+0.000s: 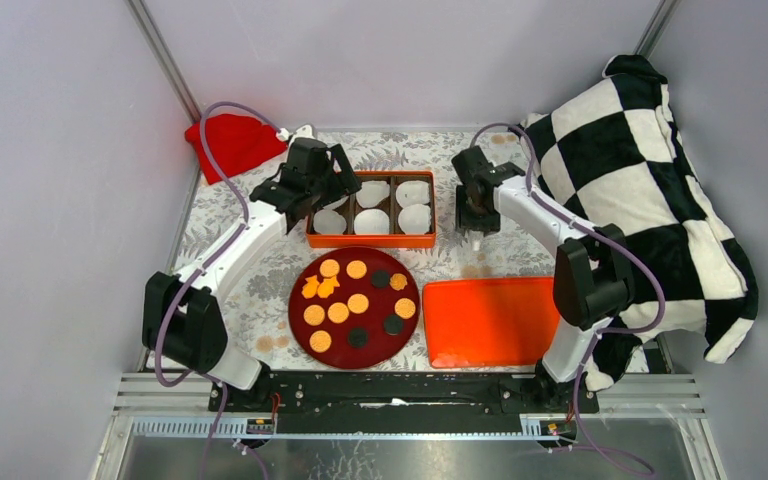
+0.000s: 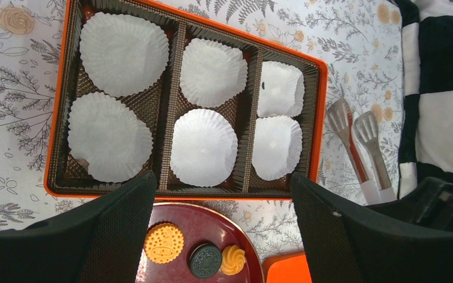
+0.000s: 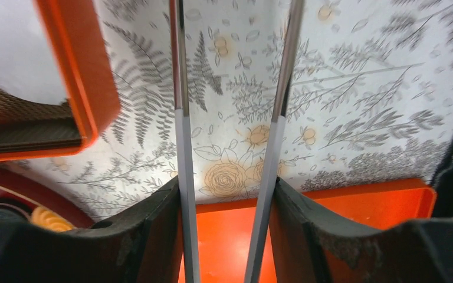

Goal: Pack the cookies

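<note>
Several cookies [image 1: 357,300], mostly orange with a few black, lie on a dark red plate [image 1: 296,296] at the table's front middle. Three of them show in the left wrist view [image 2: 164,242]. Behind the plate stands an orange box [image 1: 370,240] with a brown insert holding several white paper cups [image 2: 122,53], all without cookies. My left gripper [image 1: 332,188] [image 2: 223,180] is open and empty, above the box's left end. My right gripper [image 1: 475,212] [image 3: 227,186] is half open around metal tongs [image 3: 181,135], right of the box; the tongs [image 2: 354,141] point down at the tablecloth.
An orange lid [image 1: 487,320] lies right of the plate. A red cloth [image 1: 230,140] is at the back left. A black-and-white checkered blanket [image 1: 640,170] covers the right side. Walls enclose the table at the left, back and right.
</note>
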Motion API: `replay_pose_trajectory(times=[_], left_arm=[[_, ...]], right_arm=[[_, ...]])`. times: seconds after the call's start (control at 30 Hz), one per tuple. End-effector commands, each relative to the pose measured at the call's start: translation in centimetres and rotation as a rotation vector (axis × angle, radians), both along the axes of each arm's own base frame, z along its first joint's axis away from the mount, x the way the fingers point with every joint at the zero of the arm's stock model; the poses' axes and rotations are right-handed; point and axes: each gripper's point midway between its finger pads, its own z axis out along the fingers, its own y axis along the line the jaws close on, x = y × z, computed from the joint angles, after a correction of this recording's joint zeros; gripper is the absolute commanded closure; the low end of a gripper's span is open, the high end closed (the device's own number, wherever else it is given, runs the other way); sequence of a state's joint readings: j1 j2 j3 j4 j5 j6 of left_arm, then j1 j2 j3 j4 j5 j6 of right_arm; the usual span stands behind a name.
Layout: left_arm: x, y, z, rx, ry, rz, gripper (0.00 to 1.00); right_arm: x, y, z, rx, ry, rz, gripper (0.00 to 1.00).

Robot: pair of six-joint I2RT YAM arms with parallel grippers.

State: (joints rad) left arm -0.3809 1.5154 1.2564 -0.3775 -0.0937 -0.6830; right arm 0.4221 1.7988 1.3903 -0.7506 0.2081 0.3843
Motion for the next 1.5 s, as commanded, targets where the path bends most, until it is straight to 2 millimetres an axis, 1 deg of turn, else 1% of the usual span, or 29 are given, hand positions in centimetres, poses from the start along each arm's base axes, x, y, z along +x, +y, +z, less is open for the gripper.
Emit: replay_pose_trajectory(times=[0.0, 0.1, 0.23, 0.27, 0.37, 0.4, 0.5, 0.57, 0.67, 0.73, 0.8, 0.9, 1.0, 1.1, 1.2, 1.3, 1.47], left_arm=[[0.2, -0.2, 3.5, -0.029, -0.092, 0.000, 0.12], [0.0, -0.1, 3.7, -0.034, -0.101, -0.002, 0.12], [-0.4, 0.0, 3.9, -0.037, -0.107, -0.003, 0.12], [-0.6, 0.1, 3.9, -0.036, -0.106, -0.001, 0.12], [-0.8, 0.5, 4.1, -0.031, -0.118, 0.011, 0.12], [-0.8, 0.7, 4.1, -0.025, -0.117, 0.018, 0.12], [-0.9, 1.6, 4.0, 0.001, -0.114, 0.054, 0.12], [-1.2, 2.1, 3.9, 0.016, -0.111, 0.076, 0.12], [-2.1, 3.1, 3.3, 0.042, -0.098, 0.111, 0.14], [-2.8, 3.9, 2.8, 0.071, -0.096, 0.140, 0.15], [-3.3, 4.9, 2.4, 0.110, -0.087, 0.187, 0.16], [-4.1, 6.4, 2.6, 0.161, -0.089, 0.247, 0.21], [-4.8, 6.6, 3.0, 0.174, -0.104, 0.254, 0.23], [-5.3, 6.2, 3.1, 0.169, -0.109, 0.243, 0.23], [-5.5, 6.1, 2.7, 0.172, -0.097, 0.236, 0.23], [-5.7, 6.1, 2.6, 0.176, -0.092, 0.235, 0.22], [-5.8, 6.1, 3.0, 0.171, -0.102, 0.231, 0.22]], right_arm=[[0.7, -0.5, 5.6, -0.044, -0.086, 0.036, 0.45], [1.2, -0.4, 6.5, -0.042, -0.104, 0.035, 0.44], [0.9, -0.2, 6.4, -0.035, -0.089, 0.043, 0.47], [0.7, 0.0, 6.6, -0.027, -0.096, 0.051, 0.48], [0.2, 0.9, 7.9, -0.008, -0.153, 0.095, 0.49], [-0.1, 1.4, 8.5, -0.003, -0.176, 0.113, 0.52], [-1.5, 3.3, 9.8, 0.021, -0.211, 0.173, 0.61], [-2.8, 4.5, 10.5, 0.028, -0.221, 0.211, 0.68], [-5.4, 6.5, 11.2, 0.017, -0.233, 0.302, 0.68], [-7.3, 8.0, 11.3, 0.019, -0.229, 0.373, 0.67], [-9.5, 9.4, 10.9, 0.029, -0.208, 0.437, 0.67], [-12.8, 11.5, 9.7, 0.047, -0.167, 0.533, 0.67], [-15.9, 13.7, 8.7, 0.051, -0.131, 0.629, 0.67], [-17.8, 15.0, 7.9, 0.046, -0.106, 0.691, 0.67], [-19.0, 15.8, 7.0, 0.040, -0.084, 0.734, 0.65], [-19.7, 16.5, 5.9, 0.040, -0.065, 0.757, 0.61], [-19.2, 16.8, 3.8, -0.006, -0.052, 0.748, 0.57]])
